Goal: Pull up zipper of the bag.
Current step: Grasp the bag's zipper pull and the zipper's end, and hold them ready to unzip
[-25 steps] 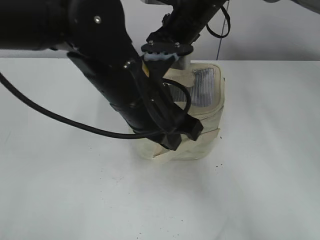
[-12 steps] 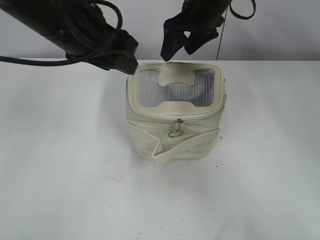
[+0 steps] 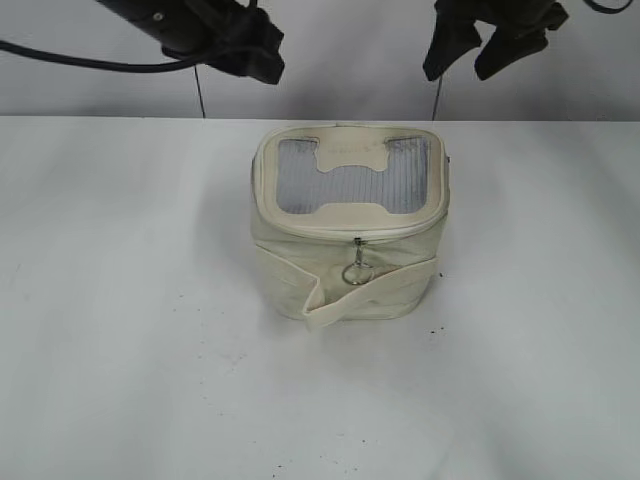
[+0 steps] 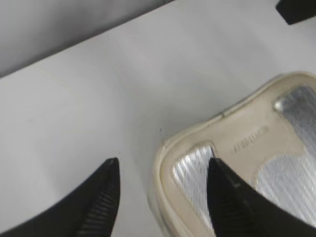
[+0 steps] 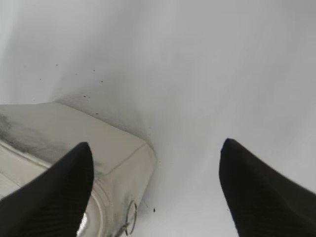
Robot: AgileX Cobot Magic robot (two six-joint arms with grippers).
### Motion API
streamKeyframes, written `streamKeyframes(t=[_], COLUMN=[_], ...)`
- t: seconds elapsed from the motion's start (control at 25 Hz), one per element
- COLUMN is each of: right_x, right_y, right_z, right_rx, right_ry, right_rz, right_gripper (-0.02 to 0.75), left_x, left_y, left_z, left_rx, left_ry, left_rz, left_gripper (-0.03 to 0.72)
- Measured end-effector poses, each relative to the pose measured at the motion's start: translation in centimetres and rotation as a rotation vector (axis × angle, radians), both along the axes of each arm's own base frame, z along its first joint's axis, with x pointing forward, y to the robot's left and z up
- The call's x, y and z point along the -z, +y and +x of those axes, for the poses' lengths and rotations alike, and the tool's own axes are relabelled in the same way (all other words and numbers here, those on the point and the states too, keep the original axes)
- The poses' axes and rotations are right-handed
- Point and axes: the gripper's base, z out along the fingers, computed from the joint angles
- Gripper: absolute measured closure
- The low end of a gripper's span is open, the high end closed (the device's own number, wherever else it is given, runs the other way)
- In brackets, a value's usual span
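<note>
A: Both pincers up high? Left pincer and right pincer look spread, holding nothing.

B: Yep. The bag sits mid-tabletop, zipper ring dangling in front.

The bag was matt cream cloth, its top panel a ribbed grey with a silvery sheen. The zipper pull and ring looked like bright metal. The table was smooth matt white, and both grippers' fingers were matt black, finely ridged.
</note>
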Motion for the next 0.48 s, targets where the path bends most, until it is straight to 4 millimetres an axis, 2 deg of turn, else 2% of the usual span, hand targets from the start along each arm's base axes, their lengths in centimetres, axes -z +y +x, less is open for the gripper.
streamKeyframes(t=[0.24,0.48], right_x=[0.6,1.9], right_y=[-3.0,-4.1], right_z=[-1.8,-4.9], right_rx=[0.054,0.027], right_ry=[0.080,0.161], right_rz=[-0.028,-0.118], right_gripper=[0.146,0.146], left_x=[0.2,1.4], left_y=[-3.0,-5.7], left_z=[4.0,6.1], left_rx=[0.065,0.257], left_ry=[-0.030,-0.035], left_rz=[-0.057,-0.075], left_gripper=[0.249,0.244])
